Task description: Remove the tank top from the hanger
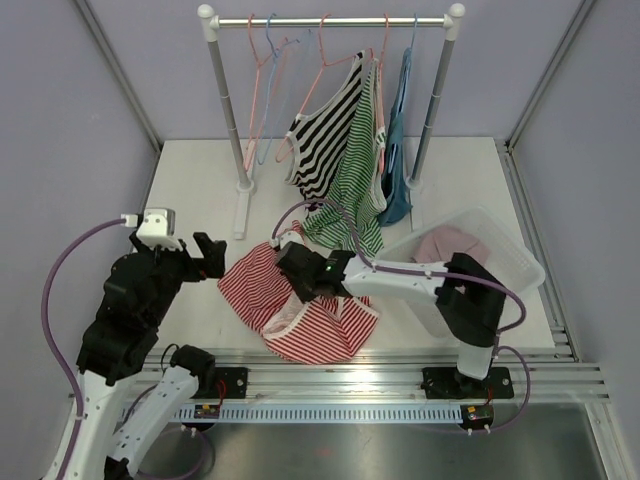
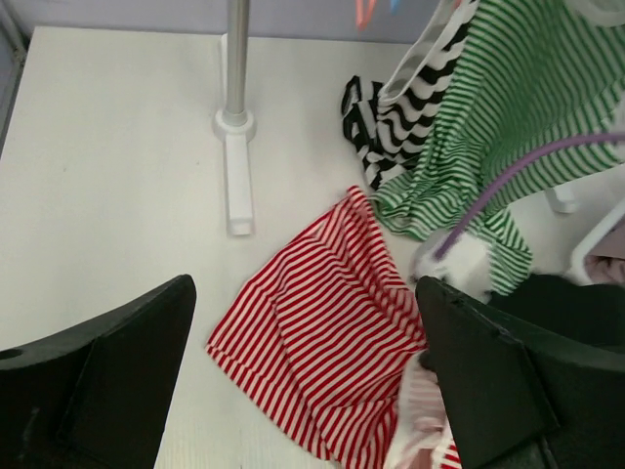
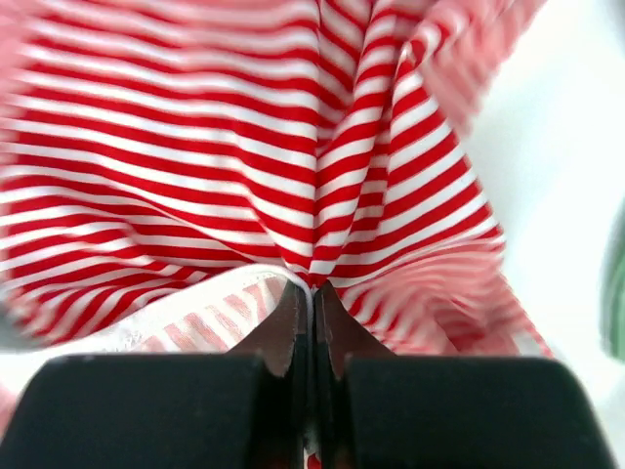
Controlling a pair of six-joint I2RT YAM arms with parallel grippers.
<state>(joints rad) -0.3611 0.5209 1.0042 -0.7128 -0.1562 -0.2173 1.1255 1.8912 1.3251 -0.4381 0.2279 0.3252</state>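
A red-and-white striped tank top [image 1: 300,305] lies crumpled on the table, off any hanger. It also shows in the left wrist view [image 2: 327,337] and fills the right wrist view [image 3: 244,147]. My right gripper [image 1: 297,272] is shut on a fold of it, the fabric pinched between the fingertips [image 3: 311,298]. My left gripper [image 1: 205,255] is open and empty, hovering left of the top; its fingers [image 2: 107,381] frame the cloth from above. Empty pink and blue hangers [image 1: 265,60] hang on the rack [image 1: 330,20].
A black-and-white striped top [image 1: 325,140], a green striped top [image 1: 360,170] and a blue top [image 1: 398,150] hang on the rack. A clear bin [image 1: 520,262] with pink cloth stands at the right. The rack's foot [image 2: 237,181] stands on the table behind the red top.
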